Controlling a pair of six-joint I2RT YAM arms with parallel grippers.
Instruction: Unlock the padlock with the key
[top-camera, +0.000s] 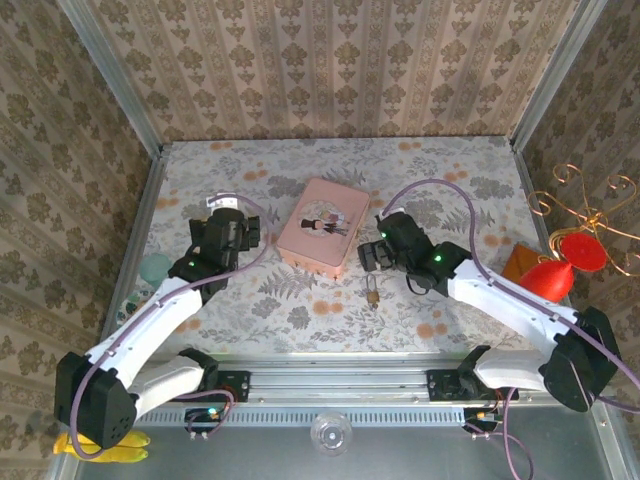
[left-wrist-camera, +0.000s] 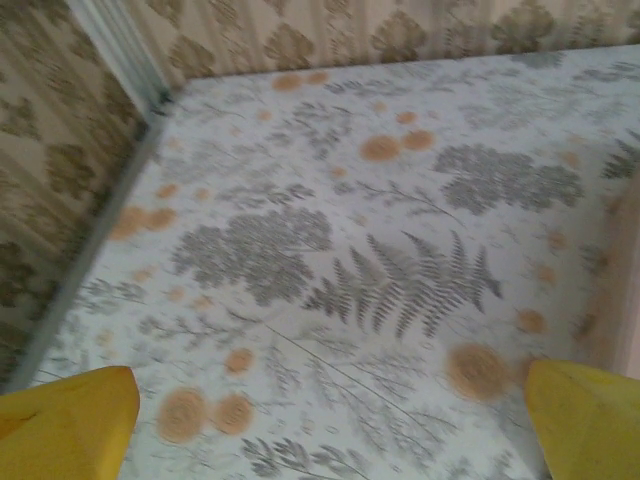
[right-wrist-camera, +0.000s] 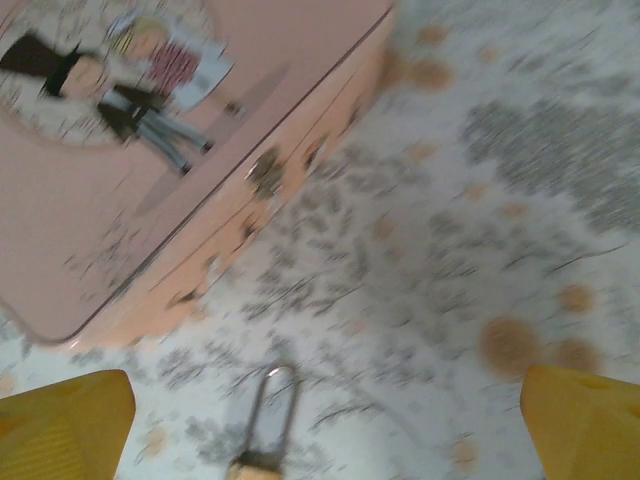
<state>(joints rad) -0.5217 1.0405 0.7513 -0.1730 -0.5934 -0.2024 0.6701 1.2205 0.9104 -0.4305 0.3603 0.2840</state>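
The small brass padlock (top-camera: 372, 293) lies flat on the floral tabletop, just in front of the pink picture tin (top-camera: 320, 225). In the right wrist view its thin silvery shackle (right-wrist-camera: 272, 408) points up and its brass body is cut off by the bottom edge. My right gripper (top-camera: 370, 257) hovers just behind the padlock, and in its own wrist view it (right-wrist-camera: 325, 430) is open, its yellow fingertips (right-wrist-camera: 65, 425) far apart with nothing held. My left gripper (top-camera: 255, 233) is left of the tin. From its wrist camera it (left-wrist-camera: 330, 430) also stands open over bare cloth. The key is hidden.
The pink tin (right-wrist-camera: 120, 180) stands close to the left of the right gripper, and its edge (left-wrist-camera: 625, 270) lies right of the left gripper. Red cones (top-camera: 550, 275), a copper wire ornament (top-camera: 590, 205) and a brown block (top-camera: 520, 263) stand at the right wall. Metal posts frame the walls.
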